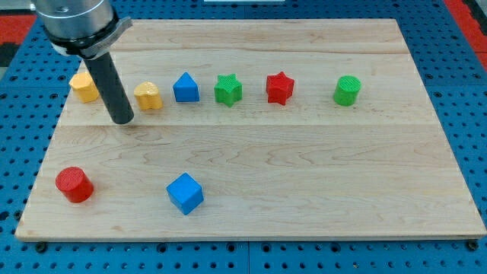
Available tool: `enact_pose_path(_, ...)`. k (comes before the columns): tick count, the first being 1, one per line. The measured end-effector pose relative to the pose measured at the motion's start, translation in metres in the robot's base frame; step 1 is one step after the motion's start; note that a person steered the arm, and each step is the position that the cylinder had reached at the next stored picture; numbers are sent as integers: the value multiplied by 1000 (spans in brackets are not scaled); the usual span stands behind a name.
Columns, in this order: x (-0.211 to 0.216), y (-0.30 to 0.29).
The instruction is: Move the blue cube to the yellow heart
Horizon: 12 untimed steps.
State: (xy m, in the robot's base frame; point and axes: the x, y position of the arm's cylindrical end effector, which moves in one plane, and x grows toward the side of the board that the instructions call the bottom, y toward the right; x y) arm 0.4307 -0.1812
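Observation:
The blue cube (185, 192) lies near the view's bottom, left of centre, on the wooden board (304, 167). The yellow heart (148, 96) sits in the upper left, in a row of blocks. My tip (122, 120) rests on the board just left of and slightly below the yellow heart, a small gap apart. The tip is far above and to the left of the blue cube. The dark rod partly covers a yellow block (84, 87) at the far left, whose shape I cannot fully make out.
Right of the yellow heart in the row stand a blue triangular block (186, 88), a green star (227, 89), a red star (279, 87) and a green cylinder (347, 90). A red cylinder (74, 184) sits at the lower left.

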Motion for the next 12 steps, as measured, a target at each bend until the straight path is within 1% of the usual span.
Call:
enact_pose_path(1, -7, 9)
enact_pose_path(2, -31, 9)
enact_pose_path(3, -24, 12)
enact_pose_path(4, 21, 18)
enact_pose_path(5, 57, 35)
enact_pose_path(6, 98, 83)
enact_pose_path(7, 144, 162)
enact_pose_path(8, 148, 220)
enact_pose_path(9, 187, 246)
enact_pose_path(10, 188, 207)
enact_pose_path(11, 188, 102)
enact_pose_path(12, 180, 31)
